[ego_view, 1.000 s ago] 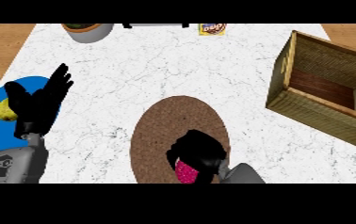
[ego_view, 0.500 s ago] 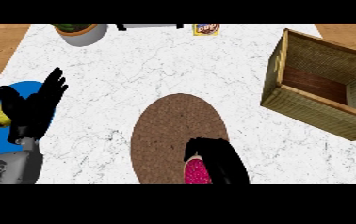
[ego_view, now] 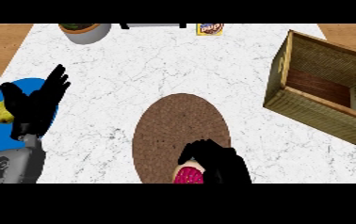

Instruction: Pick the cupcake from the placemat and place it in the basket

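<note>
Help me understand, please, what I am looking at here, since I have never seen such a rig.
There is one view, taken from the robot's head and looking steeply down at a white counter. The two black shapes are its hands, on grey forearms that come in from below. The left hand rests open at the left edge, above a blue plate. The right hand curls round a pink-topped cupcake at the near end of the round brown placemat. The wicker basket at the right is where the cupcake should go. At the far edge stand a grey pot and a small box.
</note>
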